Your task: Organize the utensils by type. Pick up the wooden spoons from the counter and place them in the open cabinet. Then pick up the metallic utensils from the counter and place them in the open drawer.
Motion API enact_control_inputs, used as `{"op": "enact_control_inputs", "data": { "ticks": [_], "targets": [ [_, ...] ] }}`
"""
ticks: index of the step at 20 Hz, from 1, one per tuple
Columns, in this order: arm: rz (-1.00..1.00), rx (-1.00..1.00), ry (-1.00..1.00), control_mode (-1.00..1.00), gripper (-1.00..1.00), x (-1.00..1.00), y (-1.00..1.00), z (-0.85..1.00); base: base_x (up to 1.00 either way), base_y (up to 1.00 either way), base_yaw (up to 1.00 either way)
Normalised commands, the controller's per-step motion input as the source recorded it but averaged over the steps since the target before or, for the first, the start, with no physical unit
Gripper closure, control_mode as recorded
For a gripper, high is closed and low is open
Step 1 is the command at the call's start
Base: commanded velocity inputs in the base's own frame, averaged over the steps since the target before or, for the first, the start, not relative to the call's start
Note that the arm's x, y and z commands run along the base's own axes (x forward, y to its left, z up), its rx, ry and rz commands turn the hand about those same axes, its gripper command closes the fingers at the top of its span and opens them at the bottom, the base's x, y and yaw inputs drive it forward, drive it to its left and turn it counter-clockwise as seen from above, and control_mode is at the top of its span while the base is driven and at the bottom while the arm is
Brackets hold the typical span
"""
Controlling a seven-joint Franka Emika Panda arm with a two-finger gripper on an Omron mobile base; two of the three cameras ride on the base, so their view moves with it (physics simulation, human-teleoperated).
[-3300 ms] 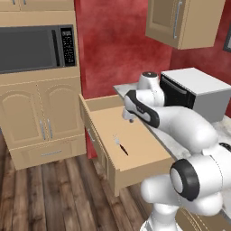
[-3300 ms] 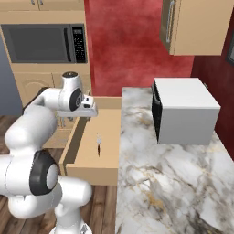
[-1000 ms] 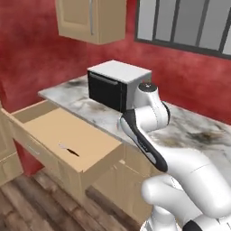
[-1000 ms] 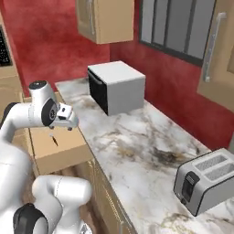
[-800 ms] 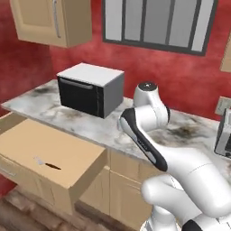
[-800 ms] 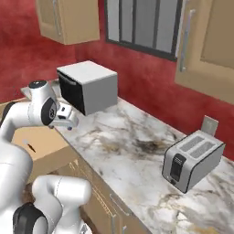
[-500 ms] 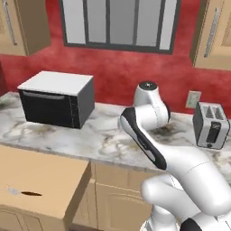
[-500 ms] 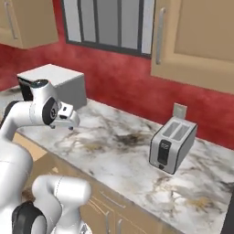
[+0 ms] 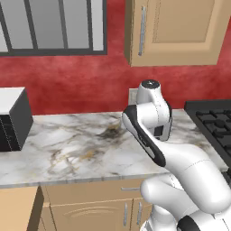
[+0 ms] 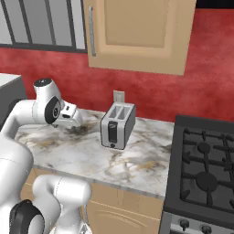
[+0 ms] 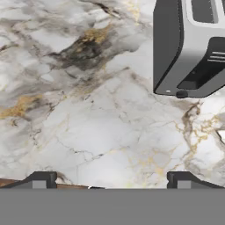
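Note:
My gripper (image 11: 112, 179) hovers open over bare marble counter (image 11: 101, 127), with nothing between its fingertips (image 11: 41, 178). In the right base view the gripper (image 10: 69, 121) hangs just above the counter (image 10: 87, 157), left of the toaster. A tan corner of the open drawer (image 9: 18, 210) shows at the lower left of the left base view. The wooden spoons, the metallic utensils and the open cabinet are out of view.
A silver toaster (image 10: 118, 125) stands on the counter, close to the gripper's right (image 11: 193, 48). A black stove (image 10: 201, 169) adjoins the counter at the right. A microwave (image 9: 11, 119) sits at the far left. A closed wall cabinet (image 10: 137, 32) with a bar handle hangs above.
The whole picture has shifted: the base has turned right, from the drawer and microwave to the toaster and stove. The gripper stays open and empty.

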Motion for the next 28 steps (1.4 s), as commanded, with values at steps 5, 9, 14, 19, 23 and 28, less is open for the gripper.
{"op": "enact_control_inputs", "data": {
  "ticks": [5, 9, 14, 19, 23, 28],
  "targets": [
    [0.0, 0.0, 0.0, 1.0, -1.0, 0.0, 0.0, 0.0, -0.12, -0.8, -0.39],
    [0.0, 0.0, 0.0, 1.0, -1.0, 0.0, 0.0, 0.0, -0.03, -0.92, -0.35],
    [0.0, 0.0, 0.0, 1.0, -1.0, 0.0, 0.0, 0.0, -0.04, -0.93, -0.35],
    [0.0, 0.0, 0.0, 1.0, -1.0, 0.0, 0.0, 0.0, -0.03, -0.96, -0.36],
    [0.0, 0.0, 0.0, 1.0, -1.0, 0.0, 0.0, 0.0, -0.41, -0.81, -0.31],
    [0.0, 0.0, 0.0, 1.0, -1.0, 0.0, 0.0, 0.0, -0.74, -0.37, -0.28]
  ]
}}
